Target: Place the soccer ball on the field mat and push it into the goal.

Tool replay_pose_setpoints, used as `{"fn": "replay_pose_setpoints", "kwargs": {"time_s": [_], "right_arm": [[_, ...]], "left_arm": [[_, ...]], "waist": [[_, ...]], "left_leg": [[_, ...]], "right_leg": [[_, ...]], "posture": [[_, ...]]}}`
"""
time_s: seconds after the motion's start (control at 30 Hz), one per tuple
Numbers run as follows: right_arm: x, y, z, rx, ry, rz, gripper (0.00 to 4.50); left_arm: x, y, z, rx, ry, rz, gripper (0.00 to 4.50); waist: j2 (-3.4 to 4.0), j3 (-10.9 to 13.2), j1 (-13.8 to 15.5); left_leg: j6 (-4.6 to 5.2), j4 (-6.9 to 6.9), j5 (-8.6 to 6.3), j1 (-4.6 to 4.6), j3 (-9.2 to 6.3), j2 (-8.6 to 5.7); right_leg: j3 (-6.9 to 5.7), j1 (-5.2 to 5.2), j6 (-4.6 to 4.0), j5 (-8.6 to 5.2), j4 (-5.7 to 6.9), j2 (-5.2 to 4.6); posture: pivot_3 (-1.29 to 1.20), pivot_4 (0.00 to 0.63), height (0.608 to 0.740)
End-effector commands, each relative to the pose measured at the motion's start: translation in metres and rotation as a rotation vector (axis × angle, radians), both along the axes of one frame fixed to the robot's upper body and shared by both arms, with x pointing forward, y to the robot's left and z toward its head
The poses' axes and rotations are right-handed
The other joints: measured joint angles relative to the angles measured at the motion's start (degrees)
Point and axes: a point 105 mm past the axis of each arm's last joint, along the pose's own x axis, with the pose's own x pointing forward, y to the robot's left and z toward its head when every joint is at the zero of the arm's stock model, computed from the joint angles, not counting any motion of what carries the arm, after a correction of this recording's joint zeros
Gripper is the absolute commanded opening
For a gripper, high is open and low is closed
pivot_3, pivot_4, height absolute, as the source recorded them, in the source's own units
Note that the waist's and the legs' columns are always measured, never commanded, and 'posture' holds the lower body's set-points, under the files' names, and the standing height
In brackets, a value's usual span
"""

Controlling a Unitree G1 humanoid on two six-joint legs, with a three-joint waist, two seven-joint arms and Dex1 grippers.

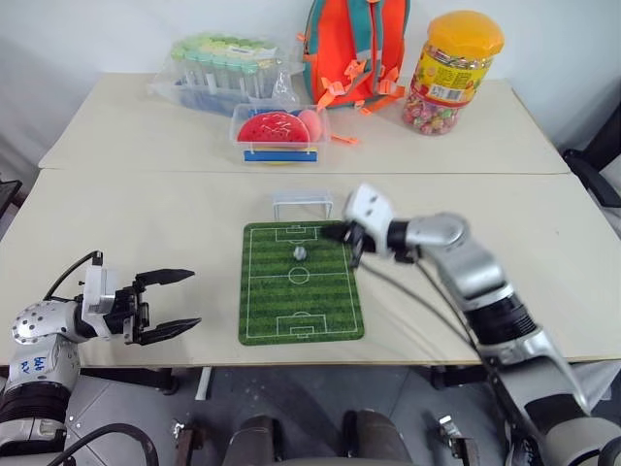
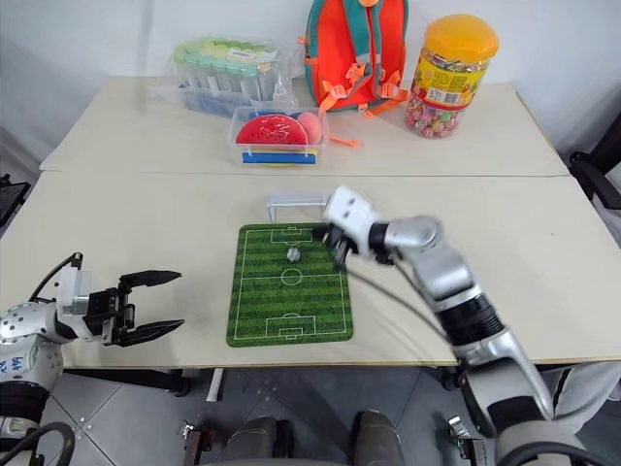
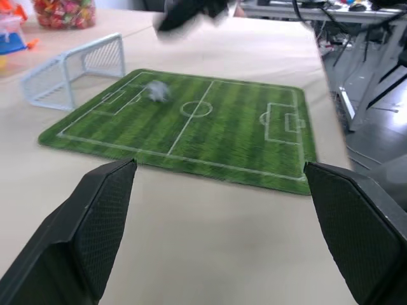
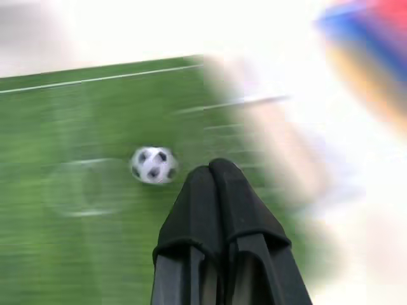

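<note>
Resting on the striped green field mat (image 1: 301,286), the black-patched white soccer ball (image 1: 300,252) sits free; right fingers (image 4: 213,190) together, left fingers (image 3: 102,216) apart.

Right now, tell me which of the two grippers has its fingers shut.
The right gripper, reaching over the field mat beside the soccer ball, fingers pressed together. The left gripper hangs off the mat, fingers spread.
</note>
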Motion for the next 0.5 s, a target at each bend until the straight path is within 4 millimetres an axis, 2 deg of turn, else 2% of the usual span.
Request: {"fn": "replay_pose_setpoints", "kwargs": {"time_s": [0.03, 0.13, 0.2, 0.23, 0.3, 0.37, 0.5], "right_arm": [[-0.002, -0.005, 0.032, 0.062, -0.085, -0.002, 0.02], [-0.013, -0.015, 0.042, 0.091, -0.088, -0.004, 0.02], [-0.022, -0.027, 0.038, 0.107, -0.064, -0.012, 0.02], [-0.025, -0.032, 0.037, 0.112, -0.056, -0.017, 0.19], [-0.042, -0.057, 0.019, 0.098, -0.006, -0.024, 0.61], [-0.062, -0.078, 0.0, 0.061, 0.051, -0.013, 1.23], [-0.093, -0.105, -0.027, 0.051, 0.18, 0.014, 2.6]], "left_arm": [[0.0, -0.007, -0.001, 0.01, 0.015, -0.087, 4.5], [0.018, -0.006, 0.004, -0.039, 0.035, 0.015, 4.5], [0.026, 0.001, -0.005, 0.024, 0.106, 0.098, 4.5], [0.028, 0.004, -0.01, 0.061, 0.126, 0.121, 4.5], [0.034, 0.009, -0.005, 0.062, 0.08, 0.182, 4.5], [0.038, 0.009, 0.002, 0.05, 0.043, 0.205, 4.5], [0.039, 0.011, 0.006, 0.036, 0.051, 0.227, 4.5]], "waist": [[0.0, 0.0, 0.0], [0.02, 0.0, 0.0], [0.01, 0.0, 0.1], [0.0, 0.0, 0.1], [-0.01, 0.0, 0.4], [-0.05, 0.1, 0.7], [-0.05, 0.1, 1.0]], "left_leg": [[-0.01, -0.04, -0.01, 0.0, 0.01, 0.0], [-0.01, -0.08, -0.01, -0.08, 0.06, -0.05], [-0.01, -0.08, -0.01, -0.13, 0.05, -0.08], [-0.01, -0.08, -0.01, -0.14, 0.03, -0.09], [-0.01, -0.11, -0.01, -0.13, 0.04, -0.1], [0.01, -0.1, -0.03, -0.15, 0.07, -0.18], [0.06, -0.02, -0.06, -0.17, 0.05, -0.21]], "right_leg": [[-0.03, -0.01, 0.0, 0.0, 0.0, 0.01], [-0.08, -0.08, 0.0, 0.0, -0.01, 0.0], [-0.07, -0.13, 0.0, 0.0, -0.02, -0.01], [-0.09, -0.11, 0.0, 0.0, -0.02, -0.01], [-0.1, -0.08, 0.0, 0.0, -0.06, -0.02], [-0.13, 0.06, 0.0, 0.0, -0.08, -0.02], [-0.07, 0.07, 0.01, 0.0, -0.17, -0.07]], "posture": [[0.0, 0.15, 0.74], [0.0, 0.15, 0.74], [0.0, 0.15, 0.74], [0.0, 0.15, 0.74], [0.0, 0.15, 0.74], [0.0, 0.15, 0.74], [0.0, 0.15, 0.74]]}}
